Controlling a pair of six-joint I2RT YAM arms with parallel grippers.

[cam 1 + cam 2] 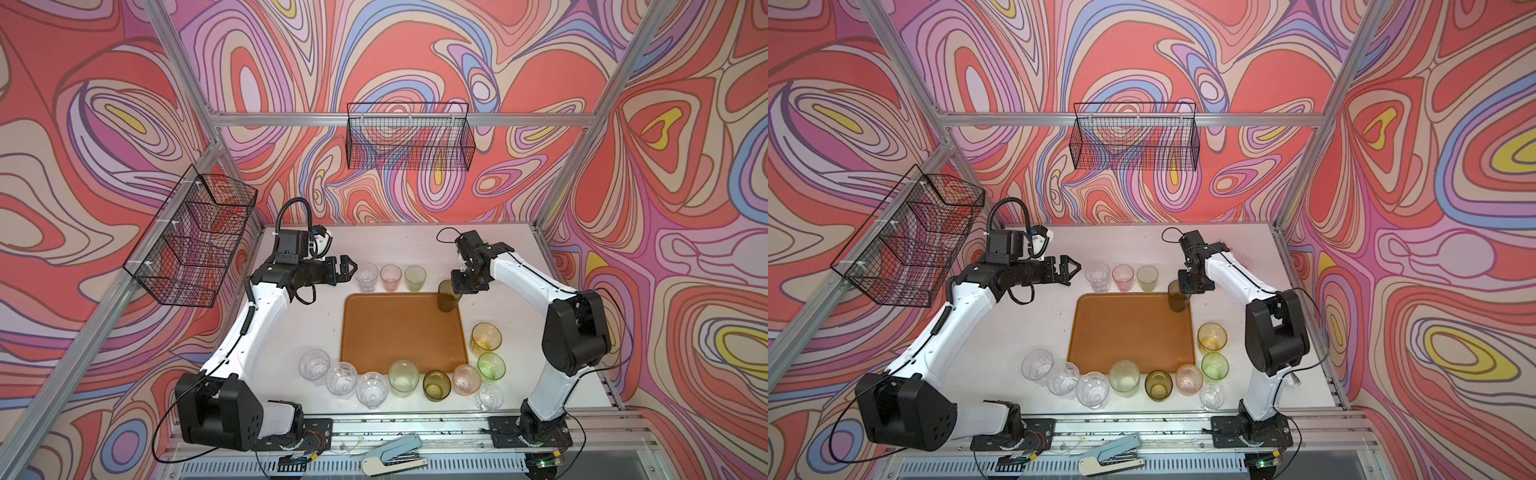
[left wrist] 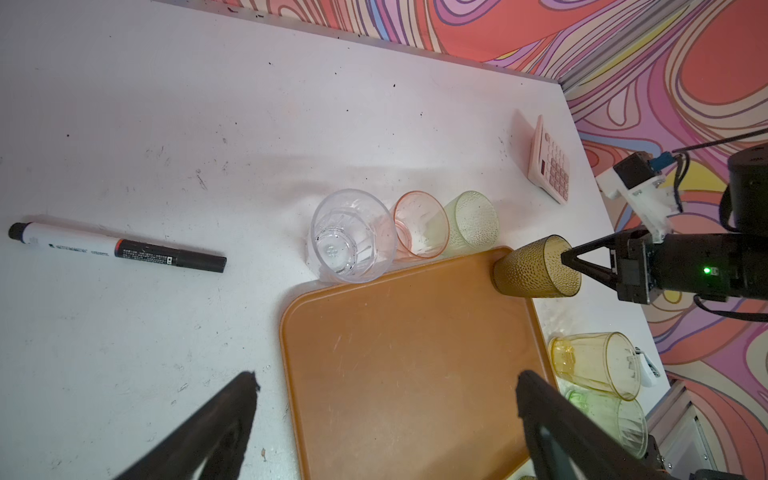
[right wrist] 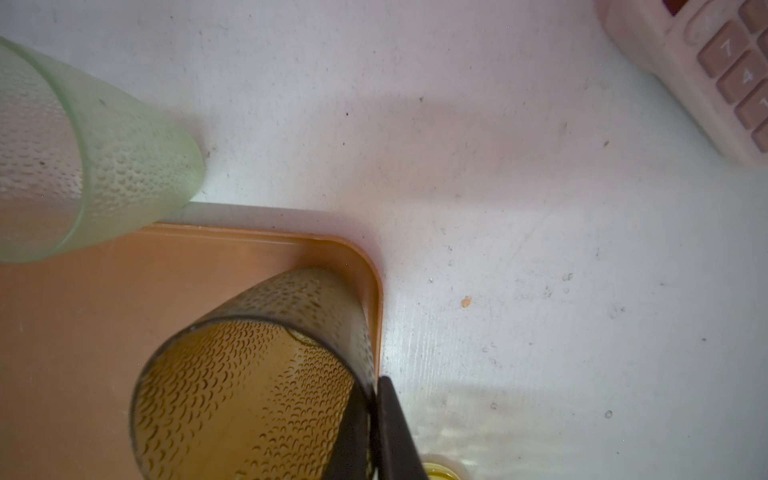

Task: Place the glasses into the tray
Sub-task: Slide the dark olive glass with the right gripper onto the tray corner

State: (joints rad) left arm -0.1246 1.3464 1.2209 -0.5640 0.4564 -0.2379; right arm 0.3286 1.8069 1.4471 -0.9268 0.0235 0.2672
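- Rim of olive-brown glass pinched in right tool, base in tray corner beneath it.
- Left tool gapes wide, empty, clear glass just ahead.

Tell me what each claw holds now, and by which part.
The right claw pinches the olive-brown glass by its rim, one finger inside. The left claw is open and holds nothing.

We see one black wire basket hanging at the back and a second wire basket hanging at the left side. On the white table lie a black-and-white marker and, near its edge, a pink calculator. A pale blue stapler lies beyond the table's front edge.
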